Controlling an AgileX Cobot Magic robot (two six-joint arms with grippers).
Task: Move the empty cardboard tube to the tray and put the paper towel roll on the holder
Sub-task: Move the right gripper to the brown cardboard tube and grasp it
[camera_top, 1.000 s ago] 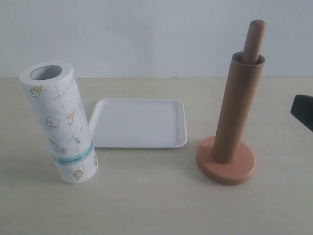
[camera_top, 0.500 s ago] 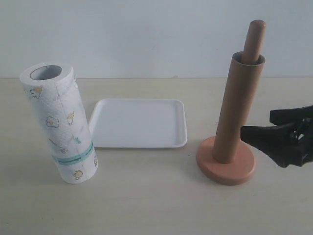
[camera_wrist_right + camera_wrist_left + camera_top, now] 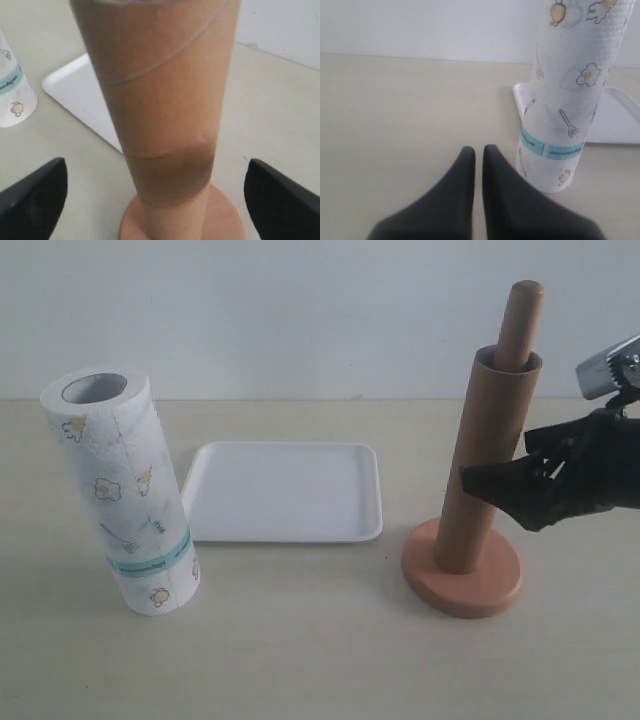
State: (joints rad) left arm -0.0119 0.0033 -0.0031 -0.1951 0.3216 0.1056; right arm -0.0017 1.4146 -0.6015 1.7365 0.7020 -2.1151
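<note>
The right end effector (image 3: 497, 462) has come in, straddling the empty cardboard tube (image 3: 495, 405).

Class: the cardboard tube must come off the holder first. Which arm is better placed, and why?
Right. The right gripper, open, flanks the empty cardboard tube; the left gripper is shut beside the paper towel roll.

plain white wall (image 3: 300, 310) behind, pale beige matte bench (image 3: 330, 660) meeting it in a straight edge, soft even light, faint shadows
</note>
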